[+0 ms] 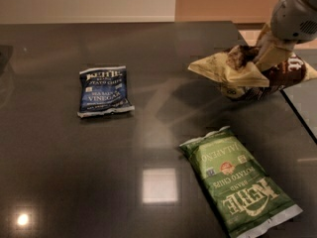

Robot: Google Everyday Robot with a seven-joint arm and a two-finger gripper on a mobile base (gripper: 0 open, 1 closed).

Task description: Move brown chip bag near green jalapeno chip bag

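Camera view: gripper at upper right pinches the brown chip bag.

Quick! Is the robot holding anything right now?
The end effector, at the upper right of the view: closed, holding the brown chip bag.

Surface: dark, glossy, flat tabletop; its right edge runs diagonally at the far right.
Left of centre: small blue Kettle sea-salt-and-vinegar chip bag, lying flat.
Near right: long bright green jalapeno chip bag with silvery crimped ends, lying flat and askew, well apart from the blue bag.
Far right: crinkled brown chip bag with pale tan ends, pinched from above by the gripper; whether its underside touches the tabletop cannot be told.
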